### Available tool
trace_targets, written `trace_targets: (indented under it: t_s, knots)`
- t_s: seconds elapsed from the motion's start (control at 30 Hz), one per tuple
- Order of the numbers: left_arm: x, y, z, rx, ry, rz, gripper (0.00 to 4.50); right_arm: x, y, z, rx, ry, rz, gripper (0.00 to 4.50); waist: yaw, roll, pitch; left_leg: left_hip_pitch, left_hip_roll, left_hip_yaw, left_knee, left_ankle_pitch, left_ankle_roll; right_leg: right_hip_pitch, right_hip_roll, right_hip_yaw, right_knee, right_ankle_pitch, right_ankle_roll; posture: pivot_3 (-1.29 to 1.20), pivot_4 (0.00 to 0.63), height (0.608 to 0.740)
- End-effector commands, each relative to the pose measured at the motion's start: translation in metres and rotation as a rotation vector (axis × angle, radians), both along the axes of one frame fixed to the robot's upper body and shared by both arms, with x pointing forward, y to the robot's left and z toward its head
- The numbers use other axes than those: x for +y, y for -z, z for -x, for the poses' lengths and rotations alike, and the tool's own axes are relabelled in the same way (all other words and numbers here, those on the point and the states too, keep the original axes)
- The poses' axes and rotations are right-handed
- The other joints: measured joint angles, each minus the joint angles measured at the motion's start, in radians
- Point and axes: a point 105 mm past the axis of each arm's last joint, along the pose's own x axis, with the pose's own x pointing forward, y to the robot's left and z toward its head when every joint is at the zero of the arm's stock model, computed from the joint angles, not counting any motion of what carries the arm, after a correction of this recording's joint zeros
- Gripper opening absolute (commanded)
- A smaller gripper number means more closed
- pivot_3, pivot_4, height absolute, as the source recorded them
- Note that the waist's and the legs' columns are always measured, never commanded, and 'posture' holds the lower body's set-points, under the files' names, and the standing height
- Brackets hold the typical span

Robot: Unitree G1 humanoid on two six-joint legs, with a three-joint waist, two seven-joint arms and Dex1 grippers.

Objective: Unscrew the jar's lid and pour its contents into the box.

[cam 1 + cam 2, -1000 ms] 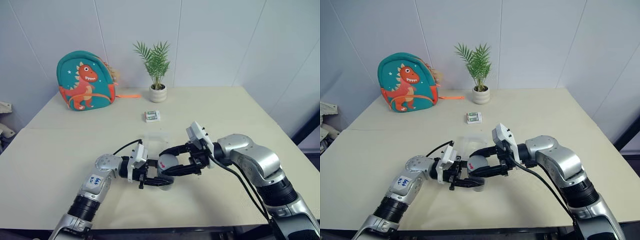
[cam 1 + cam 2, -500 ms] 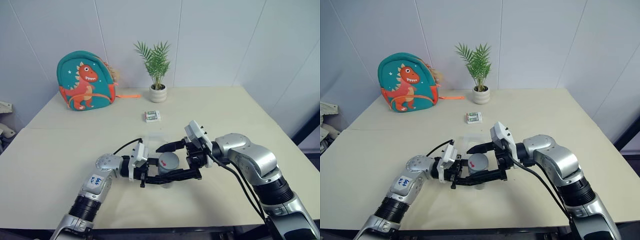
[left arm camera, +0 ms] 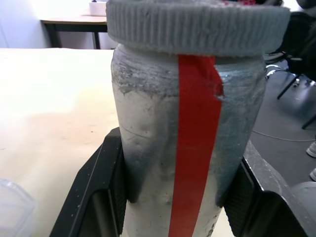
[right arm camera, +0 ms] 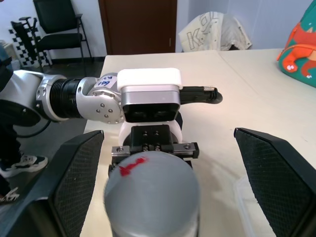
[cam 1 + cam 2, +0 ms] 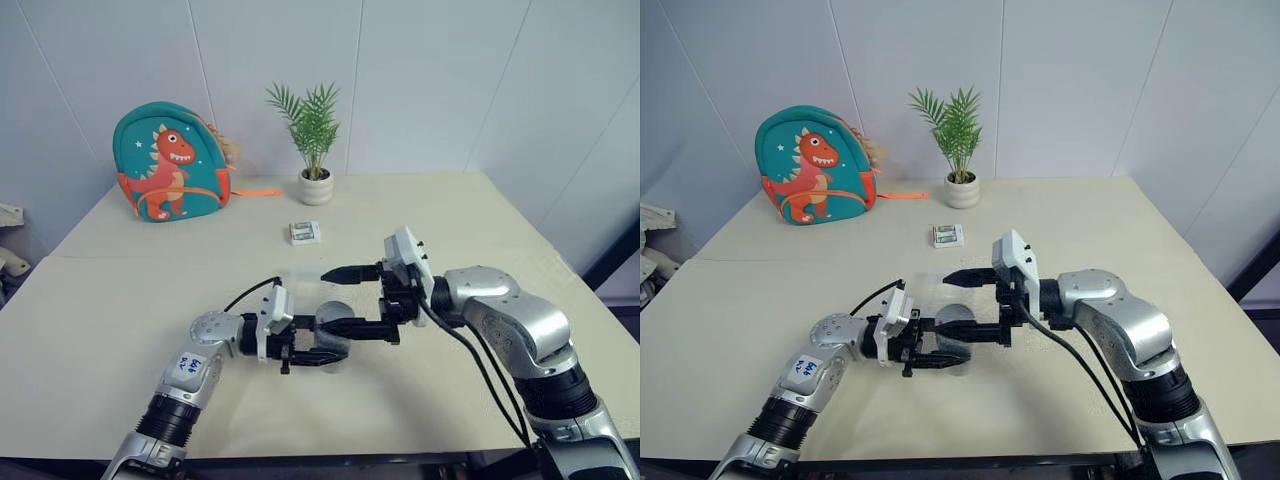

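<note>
Left tool [image 5: 318, 357] pinching the small silvery-grey cylindrical jar [image 5: 334, 330]; right tool [image 5: 342, 300] spread wide around its top.

Left arm reaches level from the left, its black fingers [image 3: 106, 187] clamping the upright jar low above the pale bench [image 5: 120, 300]; the ridged grey screw lid [image 3: 197, 24] sits on. Right arm enters level from the right. The clear shallow plastic box [image 5: 315, 278] lies just behind. The right wrist view shows the lid's red mark; the left wrist view, red tape down the side.
</note>
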Motion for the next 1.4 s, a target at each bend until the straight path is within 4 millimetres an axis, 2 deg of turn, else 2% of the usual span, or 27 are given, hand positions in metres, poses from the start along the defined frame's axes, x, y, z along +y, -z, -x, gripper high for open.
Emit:
trace_targets:
  t_s: [0.03, 0.23, 0.6, 0.83, 1.13, 1.4]
  knots:
    - [-0.001, -0.010, -0.001, -0.031, -0.001, 0.030, 2.10, 0.009, -0.004, 0.009, -0.024, -0.016, -0.013, 4.46, 0.001, 0.000, 0.000, 0.000, 0.000, 0.000, 0.000, 0.000, 0.000, 0.000, 0.000, 0.000, 0.000, 0.000, 0.000, 0.00, 0.150, 0.740]
    - [-0.005, -0.012, -0.001, -0.033, 0.008, 0.039, 2.10, 0.012, 0.001, -0.002, -0.014, 0.051, -0.013, 4.46, 0.001, 0.000, 0.000, 0.000, 0.000, 0.000, 0.000, 0.000, 0.000, 0.000, 0.000, 0.000, 0.000, 0.000, 0.000, 0.00, 0.150, 0.740]
    - [-0.005, -0.010, 0.002, -0.026, 0.011, 0.041, 2.10, -0.008, -0.005, -0.021, -0.031, 0.151, -0.033, 4.46, 0.001, 0.000, 0.000, 0.000, 0.000, 0.000, 0.000, 0.000, 0.000, 0.000, 0.000, 0.000, 0.000, 0.000, 0.000, 0.00, 0.150, 0.740]
    - [-0.005, -0.010, 0.002, -0.023, 0.011, 0.041, 2.10, -0.027, -0.001, -0.022, -0.019, 0.183, -0.013, 4.46, 0.001, 0.000, 0.000, 0.000, 0.000, 0.000, 0.000, 0.000, 0.000, 0.000, 0.000, 0.000, 0.000, 0.000, 0.000, 0.00, 0.150, 0.740]
    - [-0.004, -0.010, 0.002, -0.025, 0.010, 0.041, 2.10, -0.064, 0.002, -0.029, 0.000, 0.275, 0.019, 4.46, 0.002, 0.000, 0.000, 0.000, 0.000, 0.000, 0.001, 0.000, 0.000, 0.000, 0.000, 0.000, 0.000, 0.000, 0.000, 0.00, 0.150, 0.740]
    - [-0.003, -0.010, 0.001, -0.025, 0.007, 0.039, 2.10, -0.070, -0.001, -0.020, 0.030, 0.245, -0.003, 4.46, 0.000, 0.000, 0.000, 0.000, 0.000, 0.000, 0.001, 0.000, 0.000, 0.000, 0.001, 0.000, 0.000, 0.000, 0.000, 0.00, 0.150, 0.740]
